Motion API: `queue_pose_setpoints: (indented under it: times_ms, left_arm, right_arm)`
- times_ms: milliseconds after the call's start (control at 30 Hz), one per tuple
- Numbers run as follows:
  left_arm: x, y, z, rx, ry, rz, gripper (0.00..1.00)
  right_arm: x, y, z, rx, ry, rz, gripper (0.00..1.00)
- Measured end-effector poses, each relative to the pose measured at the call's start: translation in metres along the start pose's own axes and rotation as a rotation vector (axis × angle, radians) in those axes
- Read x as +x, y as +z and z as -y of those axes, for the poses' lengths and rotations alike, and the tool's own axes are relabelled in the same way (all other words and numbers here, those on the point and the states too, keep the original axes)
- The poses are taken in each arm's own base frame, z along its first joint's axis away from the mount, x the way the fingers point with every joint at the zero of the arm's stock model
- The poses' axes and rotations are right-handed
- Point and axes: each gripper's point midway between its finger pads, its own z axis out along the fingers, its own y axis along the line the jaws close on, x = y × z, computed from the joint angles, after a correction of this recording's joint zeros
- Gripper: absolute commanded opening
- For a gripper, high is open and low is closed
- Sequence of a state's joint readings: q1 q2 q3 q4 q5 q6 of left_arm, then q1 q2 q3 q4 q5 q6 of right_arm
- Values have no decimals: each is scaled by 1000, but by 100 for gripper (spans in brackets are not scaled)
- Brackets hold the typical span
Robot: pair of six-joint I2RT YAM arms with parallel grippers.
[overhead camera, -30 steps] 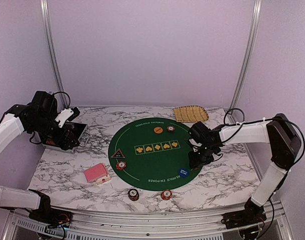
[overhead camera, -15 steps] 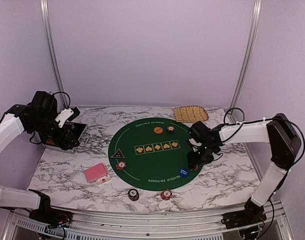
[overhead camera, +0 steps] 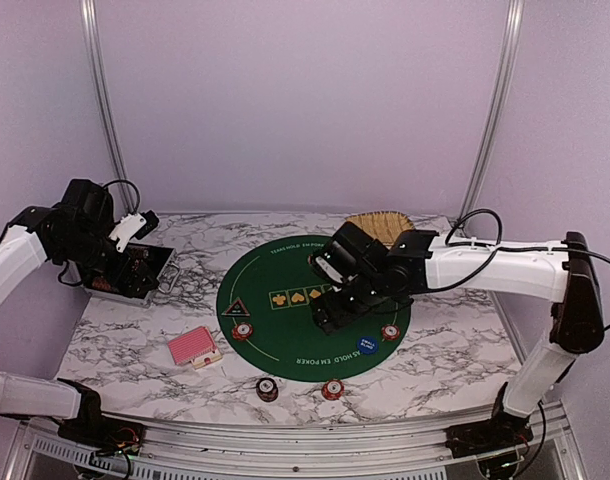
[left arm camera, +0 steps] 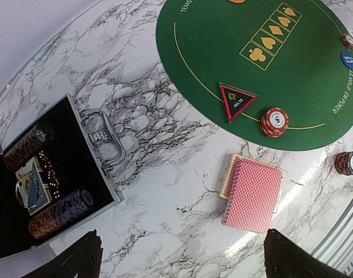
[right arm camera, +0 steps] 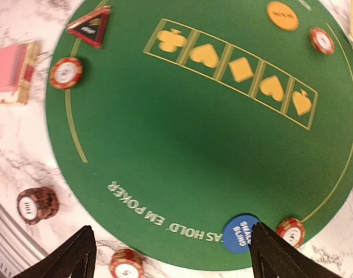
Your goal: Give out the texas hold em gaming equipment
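My right gripper [overhead camera: 332,312] [right arm camera: 173,255] hangs open and empty over the middle of the green mat [overhead camera: 285,335]. A red-and-white chip [overhead camera: 390,331] [right arm camera: 291,231] lies at the mat's right edge beside the blue button [overhead camera: 366,345] [right arm camera: 241,233]. On the mat also lie a black-triangle button [overhead camera: 237,308] [left arm camera: 236,99], a chip stack [overhead camera: 242,330] [left arm camera: 274,122], an orange button [right arm camera: 282,15] and another chip [right arm camera: 321,40]. Red-backed cards [overhead camera: 193,347] [left arm camera: 252,194] rest left of the mat. My left gripper [overhead camera: 130,262] [left arm camera: 188,263] is open, high above the marble between the cards and the case.
An open metal case [overhead camera: 135,272] [left arm camera: 55,174] at the left holds chip rolls [left arm camera: 61,209]. A dark chip stack [overhead camera: 267,388] [left arm camera: 346,163] and a red one [overhead camera: 332,389] [right arm camera: 126,263] sit on the marble near the front. A tan woven tray [overhead camera: 380,222] lies behind the right arm.
My right gripper opened, left a red-and-white chip at the mat's right edge, and swung left over the mat's middle. The left arm stayed put.
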State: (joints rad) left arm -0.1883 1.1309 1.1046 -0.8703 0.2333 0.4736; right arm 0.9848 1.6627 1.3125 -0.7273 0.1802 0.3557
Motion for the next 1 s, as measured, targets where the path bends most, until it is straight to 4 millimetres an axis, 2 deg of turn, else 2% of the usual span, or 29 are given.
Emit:
queue_pose_setpoints:
  times_ms: [133,233,333,400,500,667,1000]
  left_arm:
    - [0,0,0,0,-8,0,99]
    - [0,0,0,0,-19,-1,99]
    - [1,1,-1,0,-29,-5,99]
    - [1,2,-2,-1,-34,-7,99]
    - [1,2,-3,-7,-38,-9,99]
    - [2,2,-3,-7,-39,-9,99]
    - [1,0,-3,-9,-38,-5,99]
  right_arm:
    - [1,-14,-66,-107,-104,14,97]
    - [8,-12,-113,-173,-182,-2,98]
    - [20,-2,-146,-219,-241,-40,99]
    - [30,7,-160,-239,-275,-71,98]
    - [41,21,-172,-254,-304,-112,97]
    - [50,36,-176,-258,-330,-151,90]
    - [57,45,-184,-288,-352,-186,84]
